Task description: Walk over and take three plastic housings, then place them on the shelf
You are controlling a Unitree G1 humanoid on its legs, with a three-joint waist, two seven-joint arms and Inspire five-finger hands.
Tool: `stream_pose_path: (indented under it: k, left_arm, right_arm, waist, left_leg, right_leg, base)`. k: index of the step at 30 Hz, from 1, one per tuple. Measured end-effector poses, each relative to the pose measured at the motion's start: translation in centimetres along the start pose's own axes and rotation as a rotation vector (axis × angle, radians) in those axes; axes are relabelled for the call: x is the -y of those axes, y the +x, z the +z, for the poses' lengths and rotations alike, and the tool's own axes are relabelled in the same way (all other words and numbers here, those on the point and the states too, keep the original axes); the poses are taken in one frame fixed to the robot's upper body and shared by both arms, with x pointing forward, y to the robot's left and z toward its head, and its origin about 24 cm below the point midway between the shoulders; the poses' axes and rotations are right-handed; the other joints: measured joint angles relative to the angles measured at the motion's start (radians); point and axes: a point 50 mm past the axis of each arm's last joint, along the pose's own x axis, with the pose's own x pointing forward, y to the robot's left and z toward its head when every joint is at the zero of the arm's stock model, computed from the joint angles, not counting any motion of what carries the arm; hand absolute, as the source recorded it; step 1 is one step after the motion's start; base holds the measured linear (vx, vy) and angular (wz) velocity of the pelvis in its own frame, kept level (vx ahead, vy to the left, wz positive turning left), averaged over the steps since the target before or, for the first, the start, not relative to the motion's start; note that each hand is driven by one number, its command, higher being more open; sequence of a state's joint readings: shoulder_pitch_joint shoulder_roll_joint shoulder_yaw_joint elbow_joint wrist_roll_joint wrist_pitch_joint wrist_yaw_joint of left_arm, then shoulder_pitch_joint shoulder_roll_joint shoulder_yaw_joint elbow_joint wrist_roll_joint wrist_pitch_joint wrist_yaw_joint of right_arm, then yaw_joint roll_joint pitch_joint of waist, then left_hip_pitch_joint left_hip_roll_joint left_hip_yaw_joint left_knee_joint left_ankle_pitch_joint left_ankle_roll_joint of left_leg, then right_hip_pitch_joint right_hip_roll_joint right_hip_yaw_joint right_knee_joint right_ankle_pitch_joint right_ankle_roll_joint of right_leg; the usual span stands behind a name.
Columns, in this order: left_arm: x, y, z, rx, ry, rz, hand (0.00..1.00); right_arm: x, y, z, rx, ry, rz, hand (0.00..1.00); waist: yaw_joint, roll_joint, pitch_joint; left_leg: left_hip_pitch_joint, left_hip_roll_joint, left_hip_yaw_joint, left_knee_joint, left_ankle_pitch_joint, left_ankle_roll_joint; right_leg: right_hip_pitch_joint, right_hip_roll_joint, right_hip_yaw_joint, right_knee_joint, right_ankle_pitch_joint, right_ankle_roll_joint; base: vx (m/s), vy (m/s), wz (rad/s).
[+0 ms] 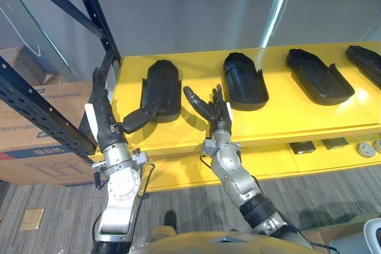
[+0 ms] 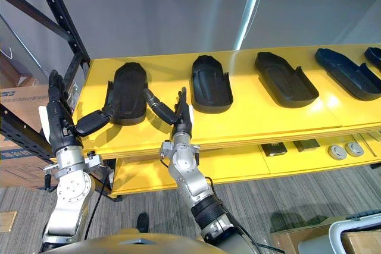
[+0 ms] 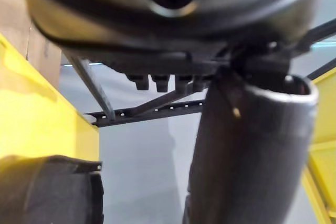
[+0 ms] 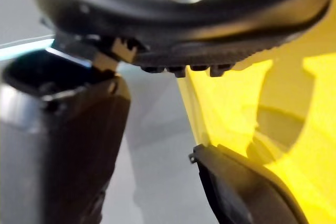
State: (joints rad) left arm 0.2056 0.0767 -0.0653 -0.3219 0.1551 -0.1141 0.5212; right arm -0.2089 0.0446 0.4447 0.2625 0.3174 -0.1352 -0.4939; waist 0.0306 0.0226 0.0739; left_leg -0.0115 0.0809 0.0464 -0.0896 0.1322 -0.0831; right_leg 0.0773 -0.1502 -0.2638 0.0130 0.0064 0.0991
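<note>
Several black plastic housings lie in a row on the yellow shelf (image 1: 280, 117). The leftmost housing (image 1: 161, 90) rests flat between my two hands. My left hand (image 1: 101, 111) stands at its left with straight fingers pointing up, its thumb reaching to the housing's near end. My right hand (image 1: 214, 111) is open at its right, thumb stretched toward the housing's edge. The left wrist view shows the housing (image 3: 47, 187) past my left hand's thumb (image 3: 247, 145). In the right wrist view the housing (image 4: 247, 187) lies on the shelf (image 4: 294, 119). Neither hand grips it.
Four more housings (image 1: 244, 80) (image 1: 318, 75) (image 1: 364, 63) lie further right. A dark rack upright (image 1: 89, 4) rises at the shelf's left end, with cardboard boxes (image 1: 41, 117) behind it. Small parts (image 1: 366, 149) sit on the lower shelf.
</note>
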Motion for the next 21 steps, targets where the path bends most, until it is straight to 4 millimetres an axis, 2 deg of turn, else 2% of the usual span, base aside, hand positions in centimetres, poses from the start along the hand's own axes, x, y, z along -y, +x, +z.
stream_pose_path:
  k: [6,13,21]
  left_arm:
    - [0.4,-0.2,0.0,-0.005,-0.009,-0.01,1.0]
    - [0.2,-1.1,-0.6,-0.051,-0.005,0.0,1.0]
    - [0.5,-1.3,-0.6,-0.054,-0.013,-0.007,1.0]
  right_arm:
    - [0.2,-0.1,-0.2,0.014,-0.079,-0.035,1.0]
    - [0.7,-0.2,-0.5,0.005,-0.09,-0.072,1.0]
    - [1.0,-0.3,-0.6,-0.002,-0.123,-0.102,1.0]
  waist:
    - [-0.004,0.008,-0.019]
    - [-0.004,0.016,-0.024]
    - [-0.004,0.027,-0.032]
  left_leg:
    - [0.002,0.001,0.006,0.0,-0.002,-0.001]
    - [0.009,0.001,0.019,0.0,-0.004,0.0]
    - [0.012,0.001,0.026,0.0,-0.009,0.001]
  right_leg:
    - [-0.002,0.001,0.006,0.002,0.0,0.0]
    - [-0.004,-0.001,0.021,0.003,0.0,0.0]
    - [-0.004,-0.002,0.025,0.004,-0.001,0.001]
  base:
    - [0.0,-0.001,-0.02]
    - [-0.02,-0.002,-0.05]
    - [0.0,0.0,-0.01]
